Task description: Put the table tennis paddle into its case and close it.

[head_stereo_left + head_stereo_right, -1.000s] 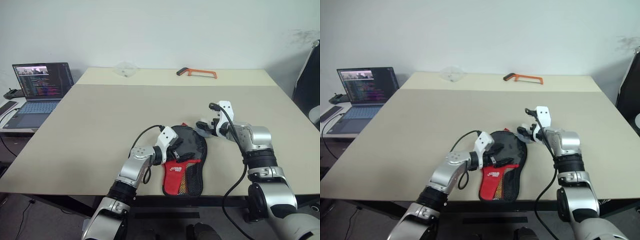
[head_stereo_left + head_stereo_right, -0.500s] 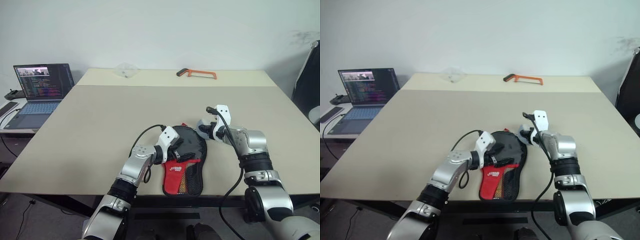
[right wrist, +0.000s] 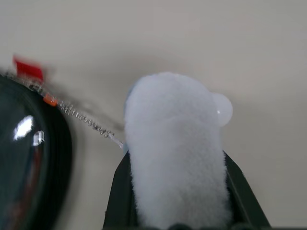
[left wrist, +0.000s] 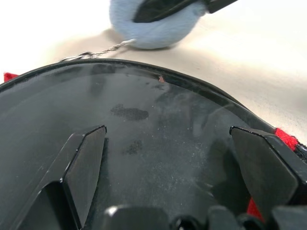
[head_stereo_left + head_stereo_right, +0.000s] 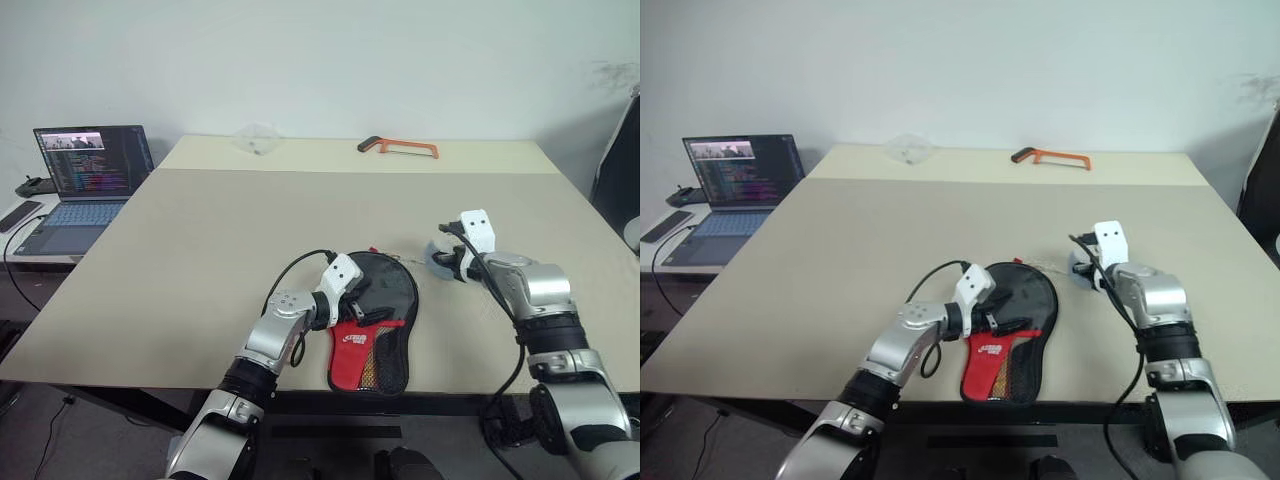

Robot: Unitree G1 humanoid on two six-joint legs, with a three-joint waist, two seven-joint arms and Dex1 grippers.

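Right wrist view gives you the clearest read on the right gripper (image 3: 175, 191): its jaws are clamped on a fuzzy whitish-grey plush lump (image 3: 175, 148), which fills the gap between the 2 black fingers. A thin silver bead chain (image 3: 84, 120) runs from that lump to the rim of the paddle-shaped soft case with a black zip edge, clear plastic window and red lettered panel (image 5: 375, 320). From the head camera you can see the case lying flat near the front edge of the beige tabletop (image 5: 250, 220), round end pointing away from the robot and red panel toward it. Through the window a dark round face shows, so the table tennis paddle with its black rubber blade (image 4: 144, 158) appears to lie inside; you cannot make out its handle. Your left gripper (image 4: 168, 163) rests on the window with its jaws spread wide, holding nothing. Off to the right of the case, the right gripper sits with the lump just above the tabletop.
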